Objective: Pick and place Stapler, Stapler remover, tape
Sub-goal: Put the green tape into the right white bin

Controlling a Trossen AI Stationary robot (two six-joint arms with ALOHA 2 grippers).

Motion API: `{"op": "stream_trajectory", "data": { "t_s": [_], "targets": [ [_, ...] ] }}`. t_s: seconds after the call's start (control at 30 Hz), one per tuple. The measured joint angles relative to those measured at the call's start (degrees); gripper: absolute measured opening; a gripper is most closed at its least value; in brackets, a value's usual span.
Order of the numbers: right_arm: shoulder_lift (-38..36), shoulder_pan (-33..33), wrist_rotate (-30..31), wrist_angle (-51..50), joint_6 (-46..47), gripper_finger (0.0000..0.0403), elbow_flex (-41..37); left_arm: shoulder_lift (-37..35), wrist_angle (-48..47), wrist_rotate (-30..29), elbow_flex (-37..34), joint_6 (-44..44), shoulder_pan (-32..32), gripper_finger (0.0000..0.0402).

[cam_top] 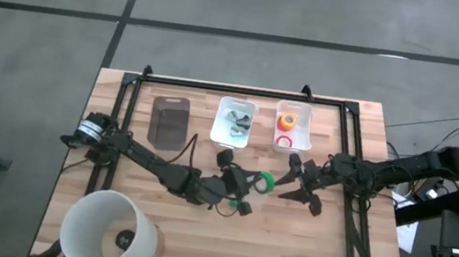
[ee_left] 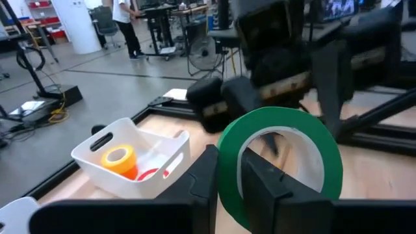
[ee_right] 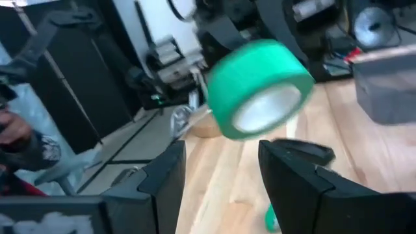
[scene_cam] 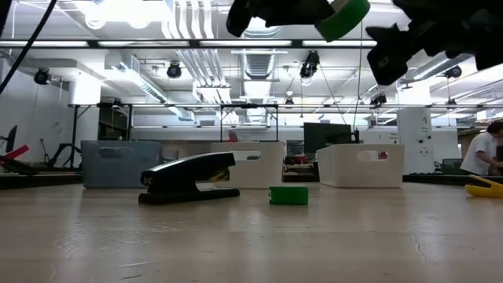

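Above mid-table, held off the wood: left gripper (cam_top: 259, 186) clamped on green tape (cam_top: 266, 183), one finger through the hole, one outside the ring. Just beside it, right gripper (cam_top: 300, 189) spread wide, empty, facing the roll. Below on the table, stapler (scene_cam: 189, 178) lying flat, with a small green piece (scene_cam: 288, 195) near it; the stapler hidden under the left arm from overhead. Farther back, three bins: white bin (cam_top: 293, 127) with orange tape (cam_top: 287, 119) and red tape (cam_top: 284, 141); middle bin (cam_top: 233, 121) with contents hard to make out; dark bin (cam_top: 170, 122).
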Motion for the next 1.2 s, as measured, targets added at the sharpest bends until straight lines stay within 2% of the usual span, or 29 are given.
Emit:
{"op": "stream_trajectory", "data": {
  "t_s": [0.27,0.5,0.7,1.0,1.2],
  "targets": [
    [7.17,0.15,0.71,1.9,-4.32,0.0219,4.07,0.02,1.05,1.63,-0.24,-0.01,0.87,0.0053],
    [12.95,0.26,-2.12,6.08,-6.05,0.0212,6.97,0.04,1.03,1.65,-0.41,0.03,0.85,0.0055],
    [16.2,0.26,-1.98,6.16,-6.78,0.0176,8.12,0.11,-0.01,1.83,-0.48,0.61,0.81,0.0055],
    [15.61,0.24,-1.87,5.9,-6.68,0.0084,8.22,0.13,-0.46,1.92,-0.5,-1.32,0.85,0.0059],
    [14.92,-0.24,-1.75,2.75,-4.85,0.0053,8.2,0.13,-1.02,1.47,-0.5,-1.89,0.85,0.0109]
  ]
}}
